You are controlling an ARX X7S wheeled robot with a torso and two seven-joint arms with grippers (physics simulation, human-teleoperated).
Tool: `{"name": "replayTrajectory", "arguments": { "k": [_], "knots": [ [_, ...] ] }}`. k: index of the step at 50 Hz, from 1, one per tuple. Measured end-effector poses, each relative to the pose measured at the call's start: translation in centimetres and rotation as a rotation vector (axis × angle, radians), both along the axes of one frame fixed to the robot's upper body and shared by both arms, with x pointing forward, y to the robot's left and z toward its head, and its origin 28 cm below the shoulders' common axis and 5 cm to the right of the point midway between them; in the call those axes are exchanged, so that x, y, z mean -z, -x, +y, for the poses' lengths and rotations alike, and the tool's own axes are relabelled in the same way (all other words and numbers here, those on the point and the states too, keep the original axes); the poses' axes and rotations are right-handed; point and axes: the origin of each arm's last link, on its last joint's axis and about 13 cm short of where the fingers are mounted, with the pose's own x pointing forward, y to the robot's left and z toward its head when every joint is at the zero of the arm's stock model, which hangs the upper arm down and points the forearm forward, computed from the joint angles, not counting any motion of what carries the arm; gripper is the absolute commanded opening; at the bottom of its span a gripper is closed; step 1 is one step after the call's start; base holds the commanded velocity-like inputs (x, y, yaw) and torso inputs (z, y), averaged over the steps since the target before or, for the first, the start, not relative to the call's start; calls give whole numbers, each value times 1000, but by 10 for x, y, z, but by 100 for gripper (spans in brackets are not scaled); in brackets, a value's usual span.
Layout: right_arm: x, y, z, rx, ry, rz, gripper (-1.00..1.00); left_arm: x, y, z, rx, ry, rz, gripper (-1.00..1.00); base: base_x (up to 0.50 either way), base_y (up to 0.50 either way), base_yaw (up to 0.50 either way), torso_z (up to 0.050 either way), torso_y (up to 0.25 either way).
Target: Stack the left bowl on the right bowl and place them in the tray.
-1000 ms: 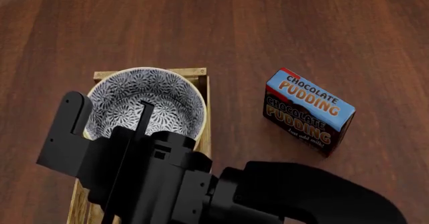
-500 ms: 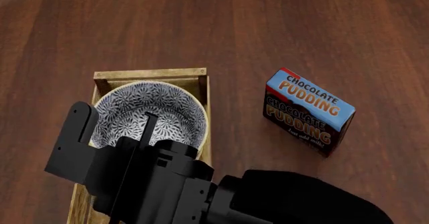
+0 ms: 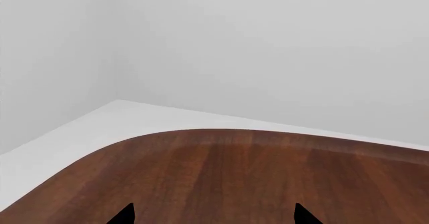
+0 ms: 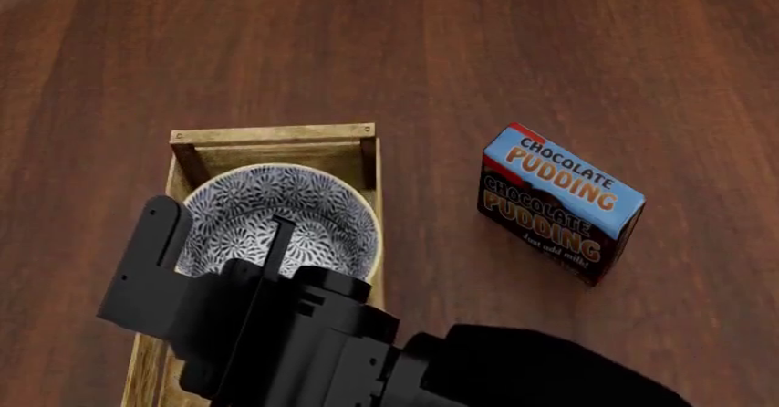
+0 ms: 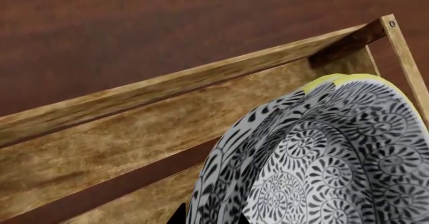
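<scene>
The stacked bowls (image 4: 286,220) are held over the tray (image 4: 274,136), toward its far end as the head view shows it, with the inner bowl's black-and-white floral pattern facing up. In the right wrist view a pale yellow rim peeks out just behind the patterned rim (image 5: 322,148), so the two bowls are nested one in the other. The tray is a shallow crate of weathered wood with darker corner posts, lying on the dark wood surface (image 4: 548,51).

The right pincer (image 4: 219,243) reaches over the near side of the bowls, one finger (image 4: 155,252) outside the rim on the left and a thinner finger (image 4: 277,243) inside the bowl. It looks pressed onto the bowls' near wall, which the right wrist view supports (the bowl wall rises right between the two dark fingertips at the frame's lower edge).

The left pincer (image 3: 213,215) is spread apart, only its two dark tips showing over a bare, rounded corner of the surface, with nothing between them.

A chocolate pudding box (image 4: 557,202) lies on the surface well to the right of the tray, apart from it.
</scene>
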Motion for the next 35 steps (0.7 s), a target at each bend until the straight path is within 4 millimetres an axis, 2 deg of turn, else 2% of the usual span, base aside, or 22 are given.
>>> {"name": "replayTrajectory", "arguments": {
  "k": [35],
  "knots": [
    [15, -6, -4, -44, 12, 23, -100, 1, -2, 3, -5, 11, 2, 100, 0, 0, 0, 0, 1]
  ]
}}
